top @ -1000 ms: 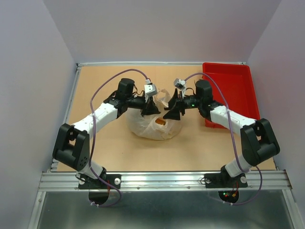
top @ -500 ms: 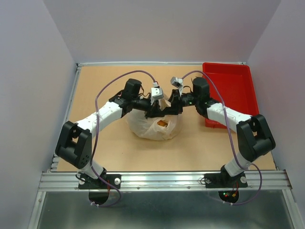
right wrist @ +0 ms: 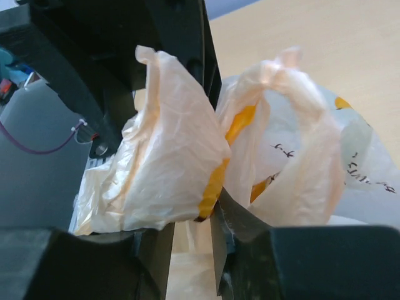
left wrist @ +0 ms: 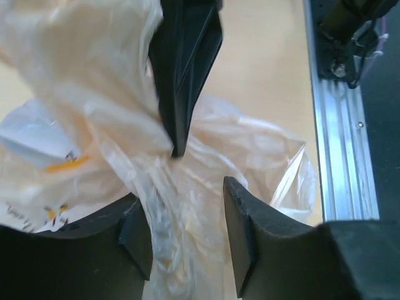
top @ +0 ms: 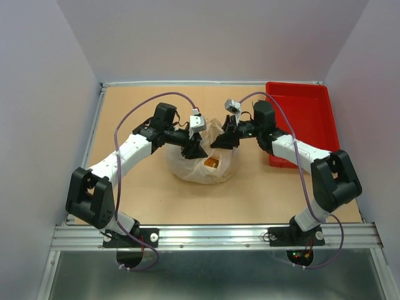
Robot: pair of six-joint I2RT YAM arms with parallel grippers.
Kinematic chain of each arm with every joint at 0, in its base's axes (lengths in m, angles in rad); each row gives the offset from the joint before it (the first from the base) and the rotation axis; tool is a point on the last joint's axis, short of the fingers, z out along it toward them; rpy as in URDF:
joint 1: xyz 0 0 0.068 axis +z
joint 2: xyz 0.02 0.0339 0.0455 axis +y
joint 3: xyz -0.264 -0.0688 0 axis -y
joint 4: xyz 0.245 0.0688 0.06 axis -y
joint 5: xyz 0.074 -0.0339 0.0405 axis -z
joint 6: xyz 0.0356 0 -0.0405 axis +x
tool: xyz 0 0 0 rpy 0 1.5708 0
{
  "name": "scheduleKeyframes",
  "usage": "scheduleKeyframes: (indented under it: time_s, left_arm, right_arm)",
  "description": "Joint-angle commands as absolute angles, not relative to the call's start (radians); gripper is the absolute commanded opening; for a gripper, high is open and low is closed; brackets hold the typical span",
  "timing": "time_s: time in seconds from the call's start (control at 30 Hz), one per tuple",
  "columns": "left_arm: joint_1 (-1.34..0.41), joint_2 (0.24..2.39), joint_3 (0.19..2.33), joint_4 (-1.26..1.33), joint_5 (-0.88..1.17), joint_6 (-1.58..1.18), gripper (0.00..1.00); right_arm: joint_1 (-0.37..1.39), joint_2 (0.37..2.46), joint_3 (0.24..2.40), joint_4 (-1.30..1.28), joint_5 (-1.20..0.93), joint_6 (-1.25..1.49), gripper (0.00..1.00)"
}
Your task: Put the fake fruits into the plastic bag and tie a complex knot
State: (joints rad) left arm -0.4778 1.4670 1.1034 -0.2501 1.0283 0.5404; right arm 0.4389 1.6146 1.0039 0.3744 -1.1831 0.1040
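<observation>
Black left end effector [top: 194,150] over plastic bag [top: 187,170]

1. Overhead view: bright, even, diffuse light from above. The table [top: 144,194] carries only faint, soft-edged shadows, with no glare, and everything is sharp to the corners.
2. Left wrist view: the plastic bag [left wrist: 94,81] is washed out and soft at upper left. The left tool [left wrist: 182,206] along the bottom edge is dark and slightly blurred.
3. Right wrist view: light glows through the bag's film at centre. The right tool [right wrist: 187,228] at the bottom is near-black, and the upper-left background is out of focus.
</observation>
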Motion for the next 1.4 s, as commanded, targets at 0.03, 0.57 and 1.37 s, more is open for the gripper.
scheduleKeyframes:
  time_s: [0.03,0.57,1.37]
  left_arm:
    - [-0.449,1.419,1.111,-0.258,0.986,0.562,0.56]
    - [-0.456,1.436,1.13,-0.157,0.991,0.43,0.0]
    - [-0.336,1.351,1.433,-0.4,0.965,0.508,0.54]
  right_arm:
    - [0.428,1.578,1.043,0.367,-1.196,0.11,0.0]
    - [0.439,1.591,1.072,0.347,-1.238,0.124,0.37]
    - [0.449,1.575,1.078,0.313,-1.241,-0.026,0.0]
